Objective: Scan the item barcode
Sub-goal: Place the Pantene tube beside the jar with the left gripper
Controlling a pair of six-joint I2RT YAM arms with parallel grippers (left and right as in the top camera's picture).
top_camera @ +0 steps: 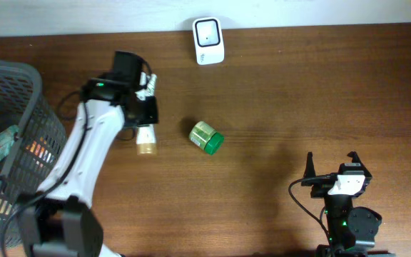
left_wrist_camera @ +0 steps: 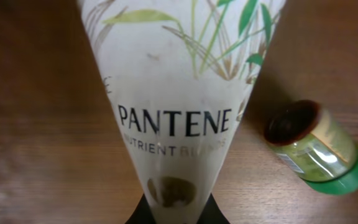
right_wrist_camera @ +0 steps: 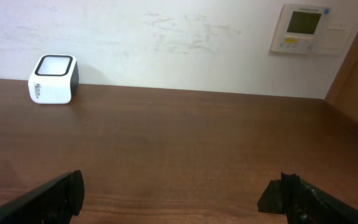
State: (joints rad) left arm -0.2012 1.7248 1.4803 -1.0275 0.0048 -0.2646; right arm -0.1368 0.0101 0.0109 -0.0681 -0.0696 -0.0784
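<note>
A white Pantene tube (left_wrist_camera: 179, 93) with a gold cap (top_camera: 146, 148) fills the left wrist view, and my left gripper (left_wrist_camera: 176, 214) is shut on its middle. From overhead the left gripper (top_camera: 146, 118) holds the tube (top_camera: 145, 135) over the table left of centre, cap toward the front. No barcode shows on the tube. The white scanner (top_camera: 208, 41) stands at the table's back edge, also in the right wrist view as a white box (right_wrist_camera: 53, 79). My right gripper (top_camera: 332, 165) rests open at the front right, its jaws (right_wrist_camera: 179, 190) wide apart over bare wood.
A small jar with a green lid (top_camera: 206, 137) lies on its side just right of the tube, also seen close by in the left wrist view (left_wrist_camera: 316, 149). A grey mesh basket (top_camera: 13, 135) with packaged goods stands at the left edge.
</note>
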